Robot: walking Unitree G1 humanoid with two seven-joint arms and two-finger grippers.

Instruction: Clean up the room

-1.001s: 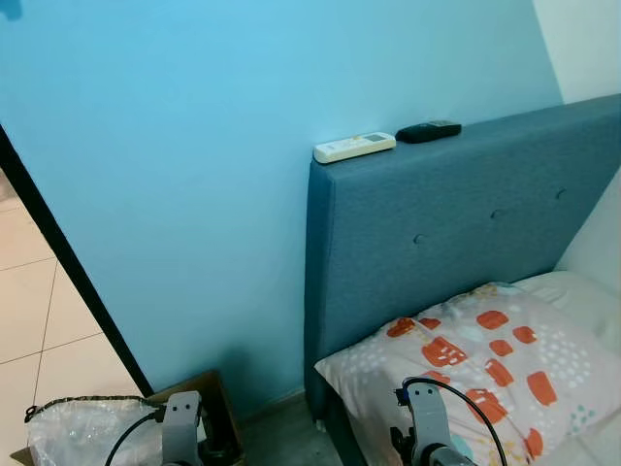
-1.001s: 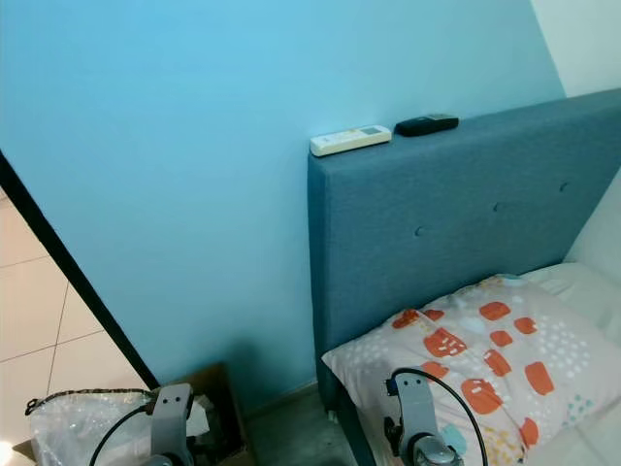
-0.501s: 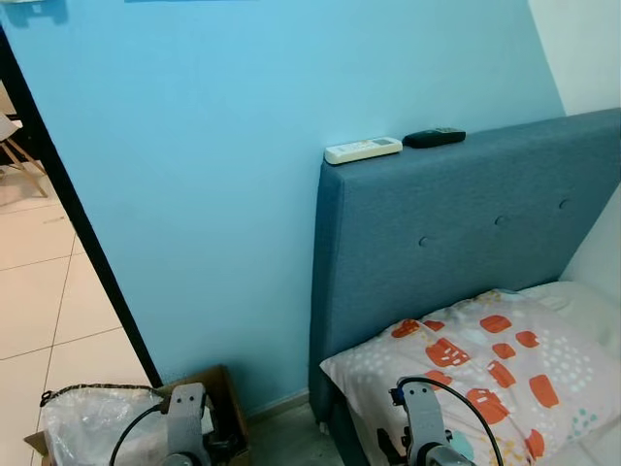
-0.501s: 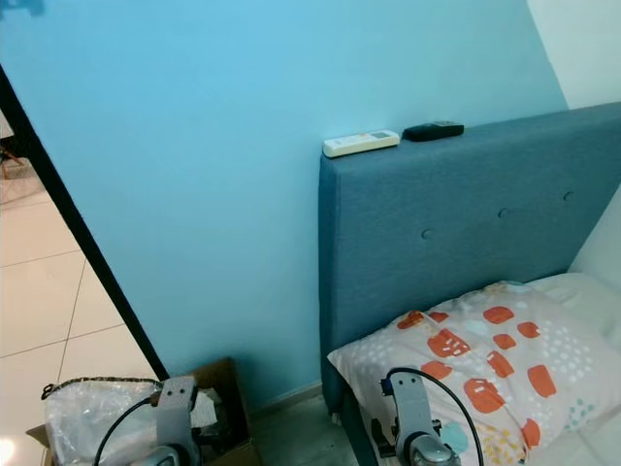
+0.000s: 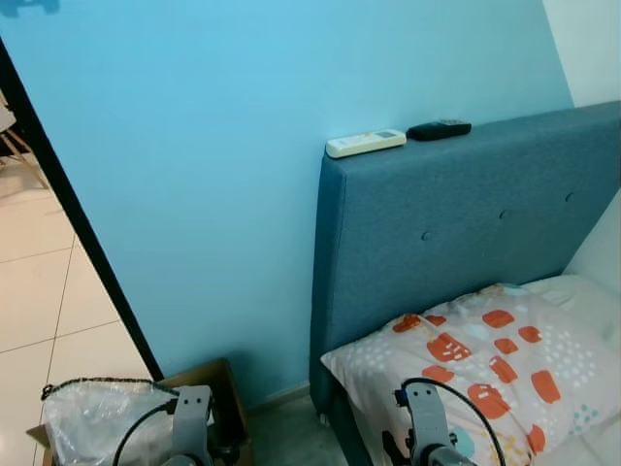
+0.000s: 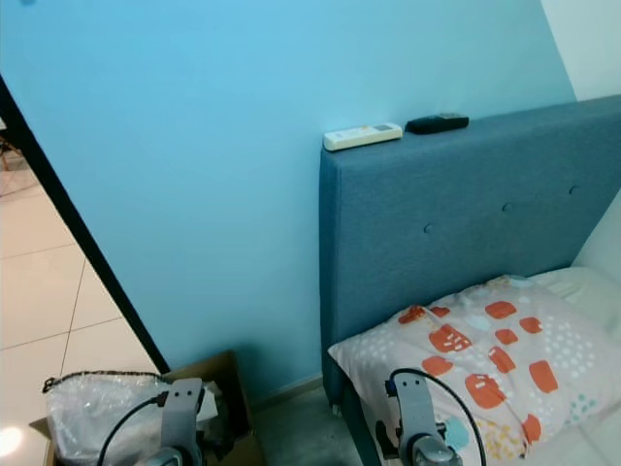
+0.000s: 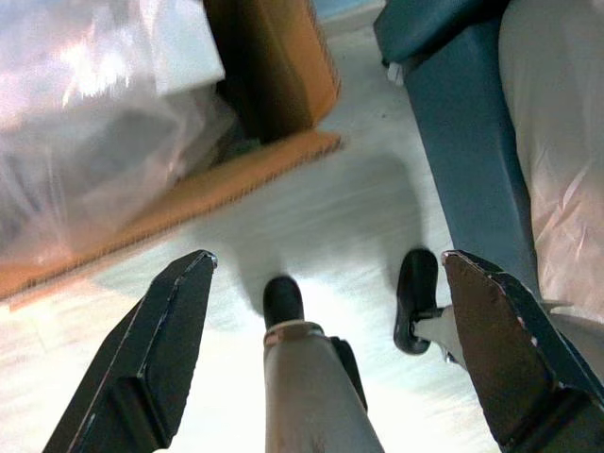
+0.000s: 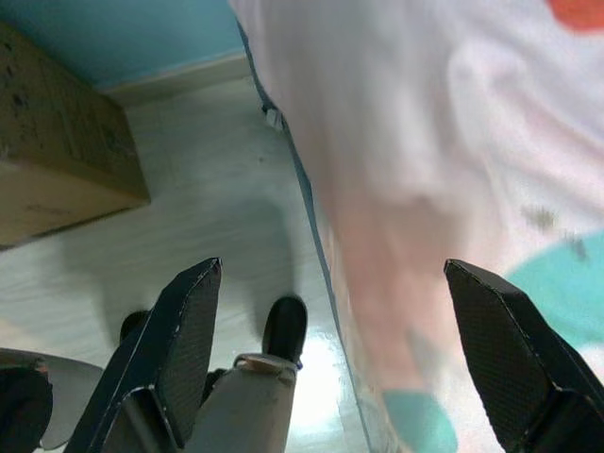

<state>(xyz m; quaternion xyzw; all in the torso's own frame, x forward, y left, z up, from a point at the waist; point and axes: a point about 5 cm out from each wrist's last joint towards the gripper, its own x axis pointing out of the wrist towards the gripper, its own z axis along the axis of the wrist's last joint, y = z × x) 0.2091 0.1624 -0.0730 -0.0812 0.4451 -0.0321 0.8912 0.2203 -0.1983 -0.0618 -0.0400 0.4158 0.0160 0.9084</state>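
Head views: a white remote control [image 5: 366,144] and a black remote control [image 5: 439,129] rest atop the blue padded headboard [image 5: 456,233], probably parked there within reach of the bed.

Left wrist: left end effector [image 7: 330,349] spread open, empty, above floor beside a cardboard box [image 7: 274,61].

Right wrist: right end effector [image 8: 340,363] open, empty, alongside the patterned pillow [image 8: 425,170].

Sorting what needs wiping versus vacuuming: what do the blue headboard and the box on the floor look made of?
The blue button-tufted headboard looks upholstered in matte woven fabric: fine grain, dimpled buttons. The brown open box seems plain cardboard, with dull tan walls and thin raw edges. The crinkled clear bag in it appears glossy thin plastic.
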